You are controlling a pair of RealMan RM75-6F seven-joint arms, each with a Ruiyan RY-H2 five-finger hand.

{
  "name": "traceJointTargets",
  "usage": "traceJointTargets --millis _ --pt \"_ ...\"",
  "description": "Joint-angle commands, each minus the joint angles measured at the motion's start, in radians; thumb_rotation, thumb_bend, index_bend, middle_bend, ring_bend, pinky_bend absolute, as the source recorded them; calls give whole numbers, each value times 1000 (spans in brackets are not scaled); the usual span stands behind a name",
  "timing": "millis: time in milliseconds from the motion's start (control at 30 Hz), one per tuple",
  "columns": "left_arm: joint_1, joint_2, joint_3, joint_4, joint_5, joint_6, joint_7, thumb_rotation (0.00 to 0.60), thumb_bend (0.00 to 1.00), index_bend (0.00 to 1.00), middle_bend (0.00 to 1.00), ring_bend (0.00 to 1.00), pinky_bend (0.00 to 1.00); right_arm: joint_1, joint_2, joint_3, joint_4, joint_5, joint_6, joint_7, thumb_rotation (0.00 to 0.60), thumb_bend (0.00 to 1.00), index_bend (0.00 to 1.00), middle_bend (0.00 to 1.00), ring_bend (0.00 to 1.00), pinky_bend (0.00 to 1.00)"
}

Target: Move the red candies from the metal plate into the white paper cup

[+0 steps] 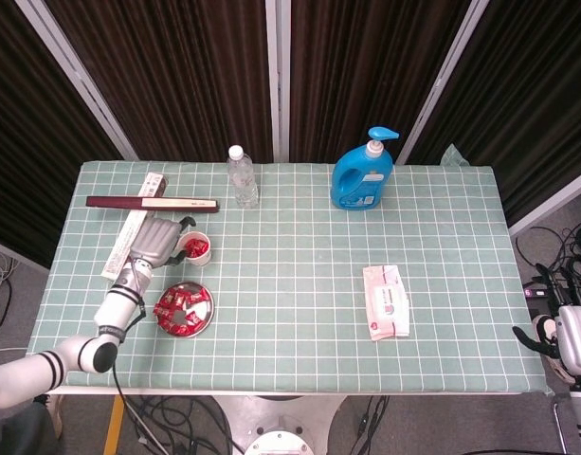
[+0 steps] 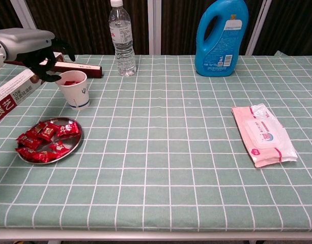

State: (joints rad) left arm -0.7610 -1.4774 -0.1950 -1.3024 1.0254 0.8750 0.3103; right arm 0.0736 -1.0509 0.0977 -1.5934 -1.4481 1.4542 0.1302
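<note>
- Red candies (image 2: 44,140) lie heaped on the metal plate (image 2: 74,147) at the lower left of the chest view; a few more show inside the white paper cup (image 2: 75,90) just above it.
- Left hand (image 2: 41,53) hangs beside the cup's rim at upper left, dark fingers (image 2: 38,71) spread and holding nothing.
- Right hand (image 1: 570,341) sits off the surface (image 1: 299,284) at the frame's lower right; I cannot tell how its fingers lie.

Dark ribbed curtains (image 1: 176,66) behind checked table (image 1: 299,284)
</note>
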Motion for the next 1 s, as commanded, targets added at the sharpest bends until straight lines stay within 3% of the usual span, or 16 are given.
traceJointTargets --millis 33,167,533,1000 --pt "63 44 22 -77 52 77 -60 600 341 357 868 929 1000 1 0 -1 0 -1 -1 0 600 82 15 228 37 426" --pt "109 76 73 -123 104 106 -81 600 336 428 869 929 1000 1 1 -1 -1 -6 2 1 600 82 15 228 37 426" --pt "119 45 180 -112 104 21 36 600 332 435 869 929 1000 -3 3 -5 -7 -18 14 1 600 82 15 228 37 427" --pt "120 -15 215 -31 171 -6 42 600 337 441 869 928 1000 -3 2 -5 -14 -11 12 -12 600 82 15 228 37 427"
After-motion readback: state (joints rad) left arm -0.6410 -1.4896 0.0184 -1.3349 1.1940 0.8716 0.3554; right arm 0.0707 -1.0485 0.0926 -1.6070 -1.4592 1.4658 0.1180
